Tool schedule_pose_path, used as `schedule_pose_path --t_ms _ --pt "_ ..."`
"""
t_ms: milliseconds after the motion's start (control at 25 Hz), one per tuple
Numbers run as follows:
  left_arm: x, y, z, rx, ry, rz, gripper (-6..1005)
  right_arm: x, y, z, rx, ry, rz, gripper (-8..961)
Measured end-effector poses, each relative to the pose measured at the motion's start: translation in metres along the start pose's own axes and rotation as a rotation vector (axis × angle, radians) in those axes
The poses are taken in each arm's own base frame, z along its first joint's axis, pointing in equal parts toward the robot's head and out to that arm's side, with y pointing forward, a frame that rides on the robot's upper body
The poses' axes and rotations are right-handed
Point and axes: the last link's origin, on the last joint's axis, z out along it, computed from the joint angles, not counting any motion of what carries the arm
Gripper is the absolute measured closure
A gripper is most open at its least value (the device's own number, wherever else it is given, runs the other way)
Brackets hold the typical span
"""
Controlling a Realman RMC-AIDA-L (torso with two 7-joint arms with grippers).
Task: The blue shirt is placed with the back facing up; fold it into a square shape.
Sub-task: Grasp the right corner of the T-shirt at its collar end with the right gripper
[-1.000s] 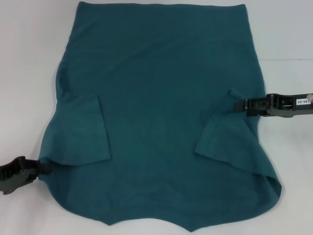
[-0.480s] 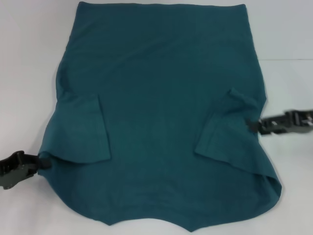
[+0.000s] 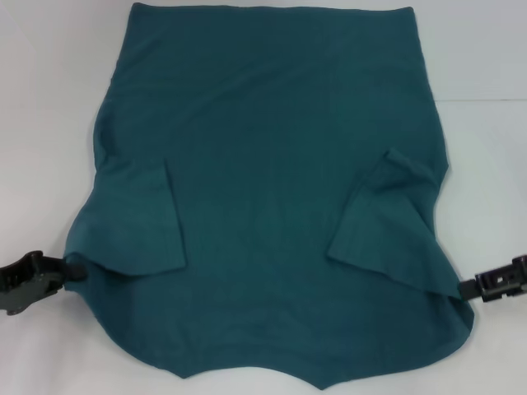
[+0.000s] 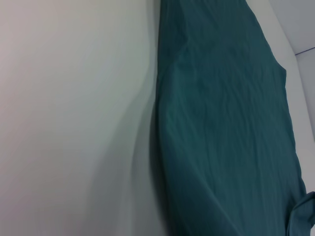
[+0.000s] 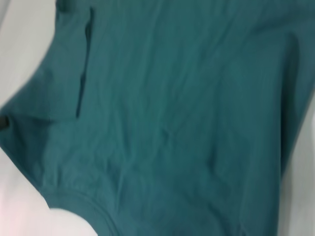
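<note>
White table under everything I'm working over. Only the blue shirt lies on it, spread flat, plain side up, both sleeves folded inward onto the body, collar end nearest me, hem at the far edge.

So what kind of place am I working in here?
Probably a lab or test bench, not a home: a plain white tabletop holding only the dark teal-blue cotton T-shirt, with the left claw and right claw at its edges.

I think I am working in a lab or a test room. I see only a plain white table, with a white wall at its far right corner.
</note>
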Motion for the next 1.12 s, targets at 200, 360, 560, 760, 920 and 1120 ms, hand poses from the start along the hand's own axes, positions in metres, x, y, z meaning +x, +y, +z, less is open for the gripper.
schedule_pose_path --t_ms 200,360,560,760,920,1120 --pt "0.0 0.0 0.001 0.001 0.001 -0.002 959 0.003 -0.002 0.002 0.015 0.015 -0.001 397" --pt "0.0 0.0 0.001 0.001 0.001 -0.003 958 0.005 -0.004 0.003 0.018 0.02 0.004 400" --pt "0.0 -0.001 0.001 0.002 0.002 -0.004 957 0.007 -0.003 0.01 0.025 0.032 0.006 403" --pt "0.0 -0.001 0.001 0.003 0.003 -0.004 956 0.005 -0.001 0.017 0.038 0.052 -0.005 407" --pt "0.001 -0.001 0.001 0.003 0.006 -0.006 955 0.003 0.001 0.022 0.045 0.058 -0.007 410" --pt "0.001 -0.001 0.0 0.004 0.01 -0.007 953 0.001 0.003 0.03 0.059 0.069 -0.009 414"
